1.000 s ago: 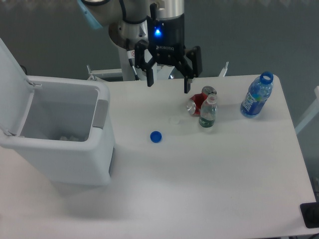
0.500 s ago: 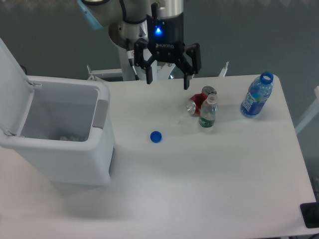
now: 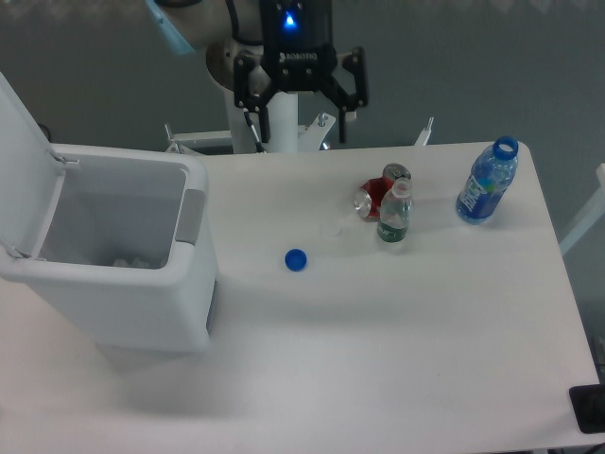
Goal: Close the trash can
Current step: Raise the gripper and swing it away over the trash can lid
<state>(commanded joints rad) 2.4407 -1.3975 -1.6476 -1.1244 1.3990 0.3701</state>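
Note:
The trash can (image 3: 142,312) is a big white bin on the left of the table, with a grey tab (image 3: 192,217) on its right wall. Its white lid (image 3: 21,161) stands raised at the far left, leaving the inside open to view, with some white scraps at the bottom. My gripper (image 3: 301,132) hangs open and empty above the table's back edge, up and to the right of the can and well apart from it.
A blue bottle cap (image 3: 296,259) lies mid-table. A small clear bottle (image 3: 394,215) stands next to a crushed red can (image 3: 377,196). A capped blue bottle (image 3: 487,182) stands near the right edge. The arm's base (image 3: 274,128) rises behind the table.
The gripper has risen and shifted left and back, away from the red can and bottle. It stays open. Nothing on the table has moved.

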